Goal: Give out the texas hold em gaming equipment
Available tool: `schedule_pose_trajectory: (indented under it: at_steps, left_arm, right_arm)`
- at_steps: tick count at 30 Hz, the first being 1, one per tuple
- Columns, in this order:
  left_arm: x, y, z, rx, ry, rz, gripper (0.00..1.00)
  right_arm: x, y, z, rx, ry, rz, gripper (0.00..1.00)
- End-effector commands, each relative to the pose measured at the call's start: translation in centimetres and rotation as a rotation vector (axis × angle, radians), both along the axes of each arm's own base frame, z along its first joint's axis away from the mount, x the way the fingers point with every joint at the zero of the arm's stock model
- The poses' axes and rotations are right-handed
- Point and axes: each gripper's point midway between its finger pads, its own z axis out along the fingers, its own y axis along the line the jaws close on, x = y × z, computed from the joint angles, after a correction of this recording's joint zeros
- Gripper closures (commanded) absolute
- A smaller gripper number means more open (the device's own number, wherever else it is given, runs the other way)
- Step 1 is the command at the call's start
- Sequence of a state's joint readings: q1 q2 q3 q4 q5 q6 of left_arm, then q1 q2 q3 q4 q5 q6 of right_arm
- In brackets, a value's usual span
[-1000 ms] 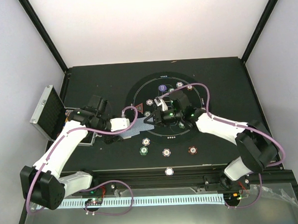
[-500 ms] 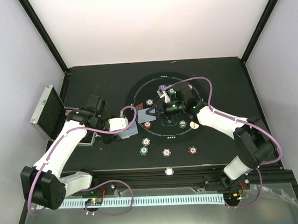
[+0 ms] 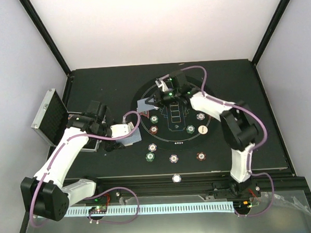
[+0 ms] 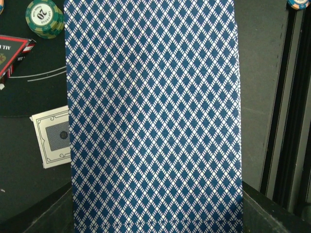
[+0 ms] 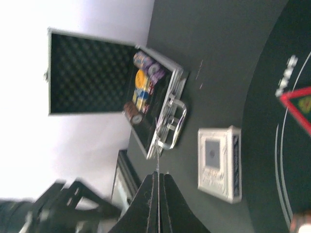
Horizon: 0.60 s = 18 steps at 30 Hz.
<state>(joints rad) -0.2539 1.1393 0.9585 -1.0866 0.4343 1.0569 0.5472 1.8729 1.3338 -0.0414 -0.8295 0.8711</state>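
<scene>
1. Resting nearest the arms' bases, a blue-edged poker chip (image 3: 176, 178) lies at the black table's (image 3: 240, 143) near edge; beyond it, striped poker chips (image 3: 174, 158) dot a printed ring.
2. Left fingers (image 3: 127, 132) pinch blue-diamond-backed playing cards (image 4: 155, 116) just left of that ring.
3. An open metal case (image 3: 50, 118) stands at the table's left edge.
4. Farthest, right fingers (image 5: 149, 204) press together on a single card (image 3: 144, 104), edge-on in the wrist view.

Left arm elbow-bent, reaching right; left pincer (image 3: 128, 132) clamped on playing cards (image 4: 155, 116). Right arm stretched far and left; right pincer (image 5: 158, 174) pinched shut on single card (image 3: 143, 104).
</scene>
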Motion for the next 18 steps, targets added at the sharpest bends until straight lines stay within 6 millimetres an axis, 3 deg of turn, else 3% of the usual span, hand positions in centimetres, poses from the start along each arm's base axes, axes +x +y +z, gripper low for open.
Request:
schedule_pose_trajectory:
  at_steps: [1, 6, 13, 16, 18]
  left_arm:
    - [-0.7, 0.3, 0.8, -0.016, -0.004, -0.010, 0.98]
    - [-0.8, 0.7, 1.4, -0.017, -0.007, 0.000, 0.98]
    - [-0.8, 0.7, 1.7, -0.031, -0.002, 0.003, 0.98]
    - [-0.8, 0.6, 1.6, -0.035, 0.006, 0.004, 0.98]
    - [-0.8, 0.6, 1.6, -0.038, 0.008, 0.004, 0.98]
  right_arm:
    - [4.0, 1.5, -3.4, -0.082, 0.022, -0.013, 0.99]
    - [8.0, 3.5, -7.6, -0.139, 0.073, -0.028, 0.99]
    - [11.1, 4.5, -12.2, -0.223, 0.119, -0.075, 0.98]
    - [11.9, 4.3, -12.6, -0.252, 0.105, -0.094, 0.85]
    - [12.2, 4.1, -12.6, -0.264, 0.097, -0.101, 0.69]
